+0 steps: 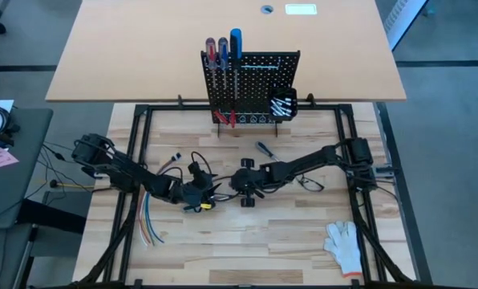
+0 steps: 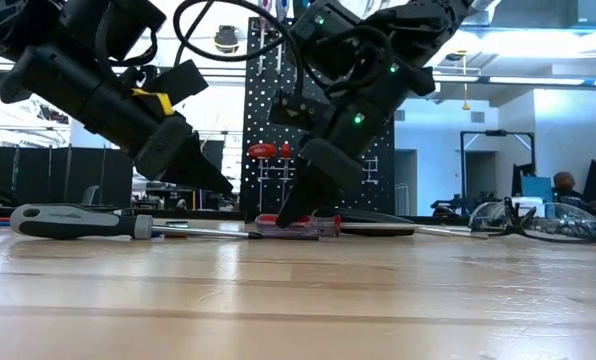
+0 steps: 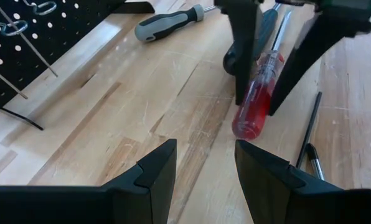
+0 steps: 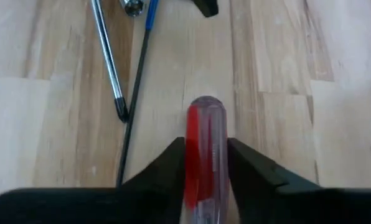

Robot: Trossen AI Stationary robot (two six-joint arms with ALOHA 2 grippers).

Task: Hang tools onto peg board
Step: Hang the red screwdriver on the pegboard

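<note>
A screwdriver with a clear red handle [image 4: 204, 143] lies flat on the wooden table [image 1: 247, 249], in front of the upright black peg board [image 1: 251, 84]. My right gripper [image 4: 205, 146] has come down over its handle and is closing on it; the same gripper [image 2: 293, 210] also appears in the low view. My left gripper [image 3: 204, 155] is open and holds nothing. It hovers a short way off on the table's left side, pointing at that handle [image 3: 255, 99]. Three screwdrivers [image 1: 223, 56] hang on the board. My right gripper is closing to pinch the red handle's two sides [image 4: 195, 163] between its two fingers, a little back from the rounded butt end [image 4: 204, 104]. The fingers [image 3: 244, 68] slant down from above, coming from the table's right. The screwdriver lies flat on the table [image 2: 298, 226].
A black-and-grey screwdriver [image 3: 167, 25] lies nearer the board. A thin black tool [image 3: 310, 137] and a metal shaft [image 4: 108, 56] lie beside the red handle. Safety glasses [image 1: 307, 183] lie to the right, a white glove [image 1: 345, 245] at the near right, coloured wires [image 1: 148, 221] on the left.
</note>
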